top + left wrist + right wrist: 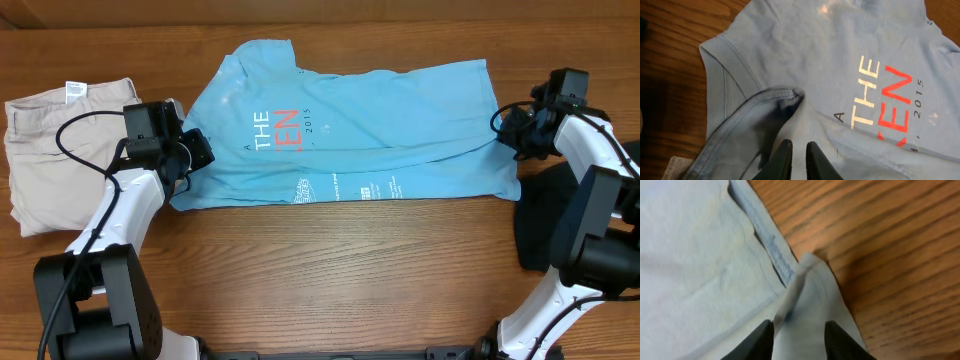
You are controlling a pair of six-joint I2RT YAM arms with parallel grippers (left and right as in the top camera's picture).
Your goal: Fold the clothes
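Wood-grain table (330,270) fills the overhead view. Spread across its centre lies a light blue T-shirt (350,140), lettering up, collar end toward 9 o'clock and hem toward 3 o'clock; its 6 o'clock side appears folded over. Beige shorts (50,150) lie at 9 o'clock, just beside the shirt. A black garment (545,215) sits at 3 o'clock, partly hidden by the right arm.

At the shirt's 9 o'clock edge, the left gripper (799,145) has its jaws nearly together, poised over a raised fold near the collar, apparently to carry that end over. At the 3 o'clock edge, the right gripper (800,325) has its jaws apart. A hem corner lies loose between them, so that end seems ungripped.
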